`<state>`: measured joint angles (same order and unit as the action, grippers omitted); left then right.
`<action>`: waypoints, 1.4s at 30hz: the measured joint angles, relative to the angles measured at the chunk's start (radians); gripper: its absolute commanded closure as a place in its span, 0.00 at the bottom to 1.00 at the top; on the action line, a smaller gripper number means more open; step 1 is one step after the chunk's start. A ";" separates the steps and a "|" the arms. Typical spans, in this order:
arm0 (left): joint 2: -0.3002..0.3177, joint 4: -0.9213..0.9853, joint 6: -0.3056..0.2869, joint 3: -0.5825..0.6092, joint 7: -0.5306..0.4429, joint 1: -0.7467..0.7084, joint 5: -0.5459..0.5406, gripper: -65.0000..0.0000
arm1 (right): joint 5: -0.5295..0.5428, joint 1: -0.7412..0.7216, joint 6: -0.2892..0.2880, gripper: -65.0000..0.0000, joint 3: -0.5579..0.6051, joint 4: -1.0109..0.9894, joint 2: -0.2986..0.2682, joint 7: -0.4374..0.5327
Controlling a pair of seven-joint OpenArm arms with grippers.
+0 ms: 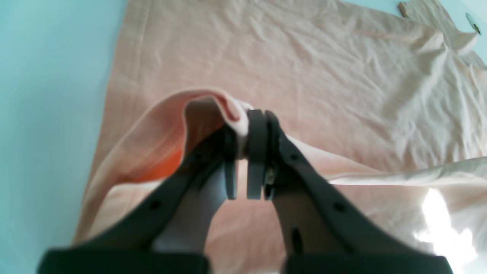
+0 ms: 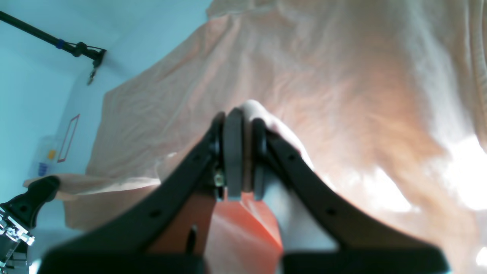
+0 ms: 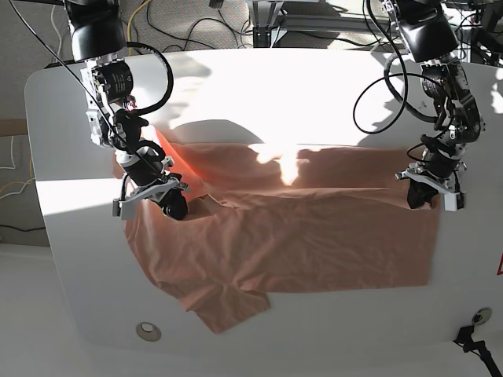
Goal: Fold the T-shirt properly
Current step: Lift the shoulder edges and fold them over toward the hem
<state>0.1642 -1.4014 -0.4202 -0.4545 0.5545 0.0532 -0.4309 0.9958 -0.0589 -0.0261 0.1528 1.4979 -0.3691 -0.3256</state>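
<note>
The salmon-pink T-shirt (image 3: 314, 236) lies spread and wrinkled on the white table (image 3: 314, 94), with its upper edge lifted and folded toward the middle. One sleeve (image 3: 228, 306) points to the table's front edge. My right gripper (image 3: 174, 208) is shut on a pinched fold of the shirt at the base view's left; its wrist view shows the jaws (image 2: 245, 129) closed on cloth (image 2: 304, 57). My left gripper (image 3: 419, 196) is shut on the shirt's edge at the base view's right; its wrist view shows the pads (image 1: 243, 129) clamping a raised fold (image 1: 190, 102).
A round hole (image 3: 147, 331) sits in the table near the front left edge. A black fitting (image 3: 471, 338) is at the front right corner, with a red mark (image 3: 500, 267) at the right edge. Cables (image 3: 377, 86) hang behind both arms. Sunlight crosses the table's back half.
</note>
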 measured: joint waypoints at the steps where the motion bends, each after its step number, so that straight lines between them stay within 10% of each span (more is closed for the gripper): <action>1: 0.009 0.010 0.000 0.000 -0.001 0.006 0.000 1.00 | 0.000 -0.011 0.001 1.00 -0.001 -0.018 0.002 0.002; 8: 0.037 0.108 -0.001 0.003 -0.001 0.053 0.000 0.96 | 0.000 -0.084 0.000 1.00 0.000 -0.108 0.037 0.003; 10: 0.045 0.116 -0.008 0.004 -0.001 0.061 -0.005 0.69 | -0.003 -0.122 0.005 0.94 0.030 -0.159 0.027 0.006; 15: 0.072 0.128 -0.003 0.004 0.002 0.085 -0.004 0.14 | -0.017 -0.229 -0.001 0.33 0.081 -0.280 0.023 0.000; 30: 0.150 -0.124 -0.005 0.000 -0.009 -0.092 0.000 0.13 | -0.211 0.127 0.002 0.36 0.077 0.178 -0.290 0.003; 42: 0.137 -0.178 -0.006 -0.001 -0.011 -0.187 -0.003 0.13 | -0.226 0.309 -0.001 0.36 -0.021 0.227 -0.297 0.005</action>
<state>0.3008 -1.5791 -0.4267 -0.4553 0.5430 -0.1333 -0.4343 0.7700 0.2504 -0.0269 0.1318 1.7248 -0.6659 -0.3202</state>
